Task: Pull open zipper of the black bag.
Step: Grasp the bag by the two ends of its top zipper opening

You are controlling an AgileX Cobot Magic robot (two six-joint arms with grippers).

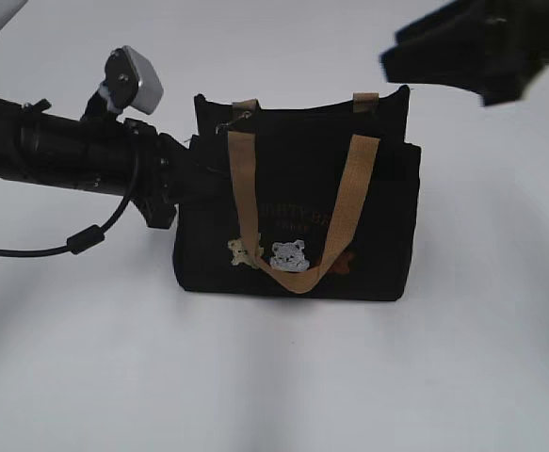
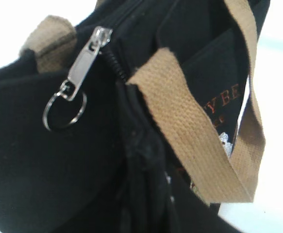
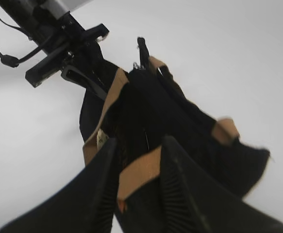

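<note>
left pincer point(image 1: 187, 174) against bag's point(image 1: 387, 235) end

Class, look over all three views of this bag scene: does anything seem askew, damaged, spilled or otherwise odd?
Nothing looks damaged or spilled. The black bag stands upright on the white table, its zipper shut, and the silver pull tab with its ring hangs at the end. Only the front tan handle droops forward over the lettering.

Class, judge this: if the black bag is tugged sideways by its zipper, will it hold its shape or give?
The black bag probably gives: its fabric walls sag and crease. It may slide, standing on smooth table. The handles droop, so likely floppy.
</note>
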